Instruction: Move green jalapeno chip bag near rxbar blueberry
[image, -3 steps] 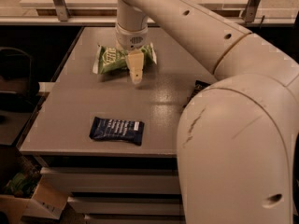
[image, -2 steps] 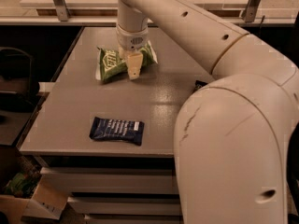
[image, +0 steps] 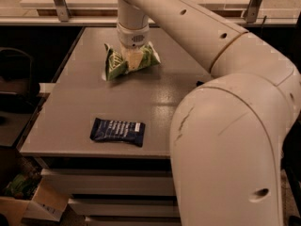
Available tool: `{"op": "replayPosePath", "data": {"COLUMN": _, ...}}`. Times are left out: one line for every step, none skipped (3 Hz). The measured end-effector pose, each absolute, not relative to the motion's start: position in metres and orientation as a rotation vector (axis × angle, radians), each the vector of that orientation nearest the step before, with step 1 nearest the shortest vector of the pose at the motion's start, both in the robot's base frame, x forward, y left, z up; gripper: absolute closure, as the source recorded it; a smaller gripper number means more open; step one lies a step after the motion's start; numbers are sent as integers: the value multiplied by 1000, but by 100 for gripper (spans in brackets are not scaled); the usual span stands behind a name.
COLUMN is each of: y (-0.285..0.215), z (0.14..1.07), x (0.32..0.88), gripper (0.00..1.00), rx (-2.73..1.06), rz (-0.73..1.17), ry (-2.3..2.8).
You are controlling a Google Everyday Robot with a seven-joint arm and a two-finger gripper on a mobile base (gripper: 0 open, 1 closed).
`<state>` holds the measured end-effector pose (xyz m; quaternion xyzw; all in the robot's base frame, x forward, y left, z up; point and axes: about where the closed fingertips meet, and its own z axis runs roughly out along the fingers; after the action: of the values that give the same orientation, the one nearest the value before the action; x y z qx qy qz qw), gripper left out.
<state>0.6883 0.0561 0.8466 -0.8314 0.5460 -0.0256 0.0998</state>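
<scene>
green chip bag (image: 114, 66) lies crumpled near the far edge of the grey tabletop (image: 164, 102), left of its middle. the pincer (image: 133, 60) points straight down onto the bag's centre, touching it; whether it is clamped on the bag i cannot tell. navy rxbar (image: 117, 131) lies flat near the front edge, toward the front-left corner, well apart from the bag.
</scene>
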Motion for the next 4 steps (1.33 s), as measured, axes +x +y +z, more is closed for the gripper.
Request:
{"op": "replayPosePath", "data": {"y": 47, "z": 863, "x": 688, "gripper": 100, "rx": -2454, "rz": -126, "ry": 1657}}
{"op": "replayPosePath", "data": {"y": 34, "z": 884, "x": 685, "gripper": 100, "rx": -2437, "rz": -175, "ry": 1727}}
{"op": "replayPosePath", "data": {"y": 26, "z": 901, "x": 674, "gripper": 100, "rx": -2425, "rz": -196, "ry": 1779}}
{"op": "replayPosePath", "data": {"y": 29, "z": 916, "x": 651, "gripper": 100, "rx": -2413, "rz": -182, "ry": 1793}}
